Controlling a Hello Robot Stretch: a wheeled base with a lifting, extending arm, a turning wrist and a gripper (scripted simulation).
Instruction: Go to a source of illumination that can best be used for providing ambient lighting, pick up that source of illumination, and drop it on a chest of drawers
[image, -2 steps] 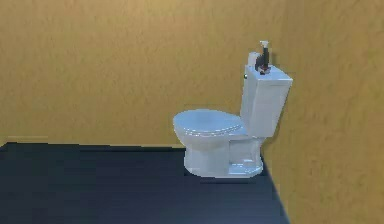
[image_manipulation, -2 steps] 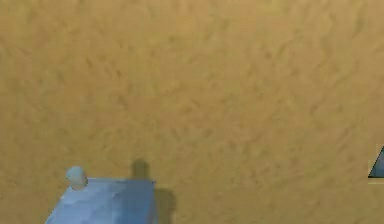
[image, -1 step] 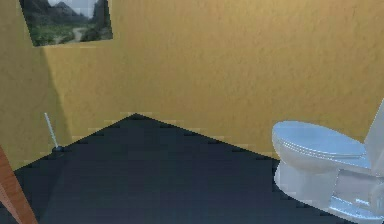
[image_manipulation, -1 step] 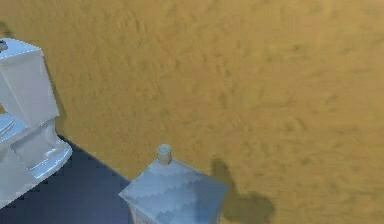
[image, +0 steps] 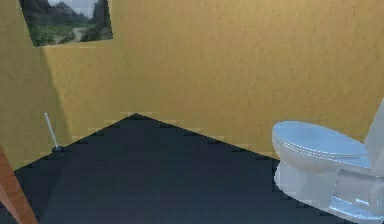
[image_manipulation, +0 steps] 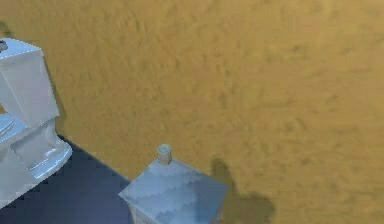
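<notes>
Nearest me, a pale peaked box (image_manipulation: 170, 192) with a knob on top stands by the orange wall (image_manipulation: 250, 80), right of the toilet (image_manipulation: 25, 110); possibly the light I want, I can't confirm. I'd turn slowly, then search beyond this bathroom. What state the gripper is in, I cannot tell.

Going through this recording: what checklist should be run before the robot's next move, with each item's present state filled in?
1. Floor ahead free for driving: ok, the dark floor lies bare up to the orange wall.
2. Room on the forward view's right: not ok, the toilet stands close.
3. Arm side free: not ok, a pale boxy thing with a knob on top stands near the wall.
4. That pale boxy thing is a light source: cannot tell.
5. Far left corner: ok, only a thin stick by the wall, off the way ahead.
</notes>
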